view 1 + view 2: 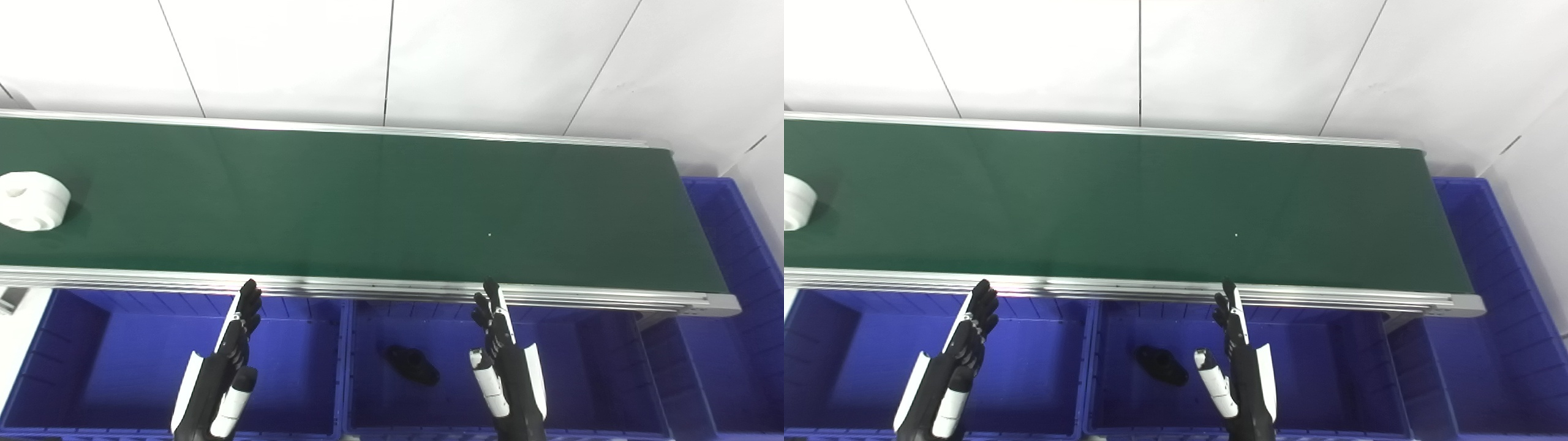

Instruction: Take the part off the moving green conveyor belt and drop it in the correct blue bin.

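A white round part (pixel 32 201) lies on the green conveyor belt (pixel 367 208) at its far left; in the right eye view (pixel 795 201) it is cut by the picture's edge. My left hand (pixel 236 343) is open and empty, fingers pointing up, above the left blue bin (pixel 79 318) just below the belt's near rail. My right hand (pixel 499 349) is open and empty above the middle blue bin (pixel 582 343). Both hands are far from the white part.
A small black part (pixel 412 364) lies on the floor of the middle bin. Another blue bin (pixel 735 257) stands past the belt's right end. The aluminium rail (pixel 367 286) runs along the belt's near edge. A white tiled wall is behind.
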